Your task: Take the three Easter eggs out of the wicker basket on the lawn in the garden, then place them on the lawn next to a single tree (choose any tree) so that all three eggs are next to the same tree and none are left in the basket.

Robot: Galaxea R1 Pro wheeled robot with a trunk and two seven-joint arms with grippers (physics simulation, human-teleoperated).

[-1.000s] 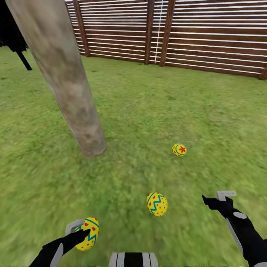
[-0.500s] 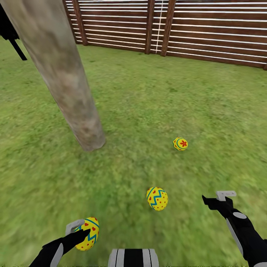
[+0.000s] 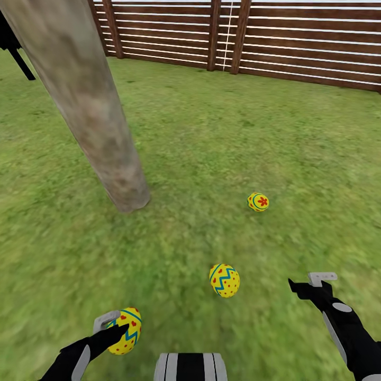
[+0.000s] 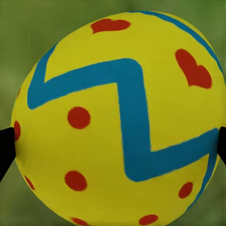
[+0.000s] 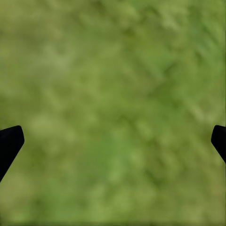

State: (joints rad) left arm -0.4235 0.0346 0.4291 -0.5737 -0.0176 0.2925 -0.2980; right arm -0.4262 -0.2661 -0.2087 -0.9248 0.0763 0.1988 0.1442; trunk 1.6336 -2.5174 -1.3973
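Note:
My left gripper is shut on a yellow Easter egg with red hearts and a teal zigzag, low at the near left; up close the egg sits between the black fingertips. Two more Easter eggs lie on the lawn: one in front of me, one farther right. The tree, a thick slanted pale trunk, rises at the left, within about a metre of both. My right gripper hangs open over bare grass. The wicker basket is out of view.
A brown slatted wooden fence closes the far side of the lawn. A dark branch or foliage shows at the far left behind the trunk. My own base shows at the bottom edge.
The whole picture has shifted, with fence, trunk base and lying eggs a little higher, so the camera has moved. Both arms keep their pose, the left still holding its egg.

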